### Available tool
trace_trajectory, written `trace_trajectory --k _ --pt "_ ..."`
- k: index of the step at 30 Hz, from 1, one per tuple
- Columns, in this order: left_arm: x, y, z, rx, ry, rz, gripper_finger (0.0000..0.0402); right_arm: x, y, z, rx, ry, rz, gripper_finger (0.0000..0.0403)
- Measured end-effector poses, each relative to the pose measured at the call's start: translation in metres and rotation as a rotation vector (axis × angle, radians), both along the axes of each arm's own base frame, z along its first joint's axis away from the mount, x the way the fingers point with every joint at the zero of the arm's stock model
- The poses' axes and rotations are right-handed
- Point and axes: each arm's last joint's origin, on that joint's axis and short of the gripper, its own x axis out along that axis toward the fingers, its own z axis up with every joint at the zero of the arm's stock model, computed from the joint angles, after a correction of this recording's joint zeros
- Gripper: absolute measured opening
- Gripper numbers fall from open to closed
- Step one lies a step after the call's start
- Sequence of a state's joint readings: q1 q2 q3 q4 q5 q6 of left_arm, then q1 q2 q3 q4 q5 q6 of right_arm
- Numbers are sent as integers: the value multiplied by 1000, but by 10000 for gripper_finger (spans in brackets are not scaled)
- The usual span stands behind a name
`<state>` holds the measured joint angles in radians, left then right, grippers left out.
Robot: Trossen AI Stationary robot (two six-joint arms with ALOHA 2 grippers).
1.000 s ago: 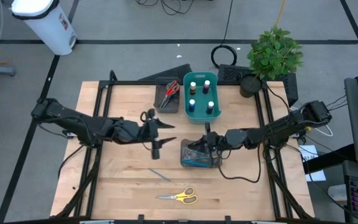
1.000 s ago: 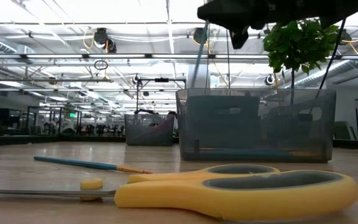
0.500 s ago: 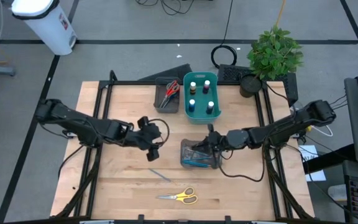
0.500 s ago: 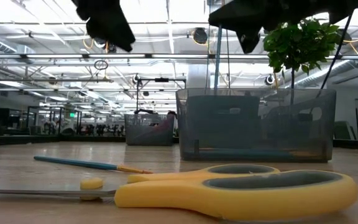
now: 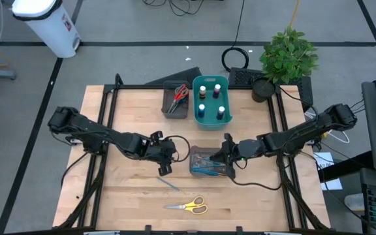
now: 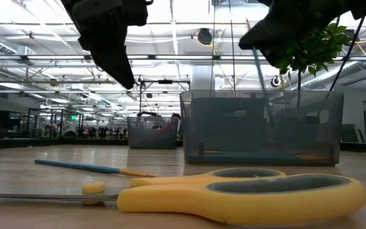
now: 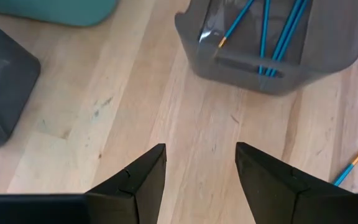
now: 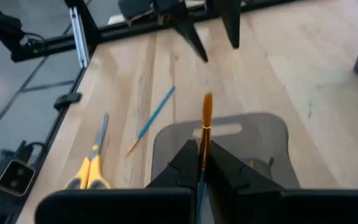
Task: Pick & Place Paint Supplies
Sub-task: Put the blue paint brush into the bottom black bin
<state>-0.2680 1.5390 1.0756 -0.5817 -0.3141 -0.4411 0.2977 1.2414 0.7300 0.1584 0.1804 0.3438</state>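
Brush [image 8: 205, 134] pinched in the clenched right end effector [image 8: 201, 163] hangs over the grey tray [image 5: 209, 161] at mid-worktop, where other brushes [image 7: 267, 28] already lie; judging by this, it should be lowered handle-end down inside the tray walls before letting go, so it drops among them and does not bounce over the rim. Left end effector [image 7: 200, 173], fingers apart and empty, hovers just beside that tray. It would do well to line its fingers across the loose brush [image 5: 169, 184] on the worktop [image 5: 129, 202], near the yellow scissors [image 5: 189, 206], and press low, since so thin a handle slips easily.
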Motion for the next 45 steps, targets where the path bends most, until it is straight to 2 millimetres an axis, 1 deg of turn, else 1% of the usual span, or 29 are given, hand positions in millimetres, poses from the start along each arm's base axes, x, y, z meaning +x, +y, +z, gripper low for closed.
trace_trajectory --k 8,11,16,27,37,40,45 --pt "0 0 0 -7 -5 10 191 -11 6 -7 -7 116 24 2" --pt "0 0 0 -6 -4 8 191 -14 6 -13 -19 180 19 2" --pt "0 0 0 1 -2 -2 191 -19 5 -18 12 259 9 6" --pt "0 0 0 16 -2 -10 191 -18 5 -20 -33 260 36 58" --pt "0 0 1 14 -7 -11 191 -14 6 -17 -52 210 58 114" --pt "0 0 1 7 -7 -13 191 -11 7 -13 -44 156 63 125" --pt "0 -4 1 -10 -12 -4 191 -6 9 -4 -91 45 102 132"
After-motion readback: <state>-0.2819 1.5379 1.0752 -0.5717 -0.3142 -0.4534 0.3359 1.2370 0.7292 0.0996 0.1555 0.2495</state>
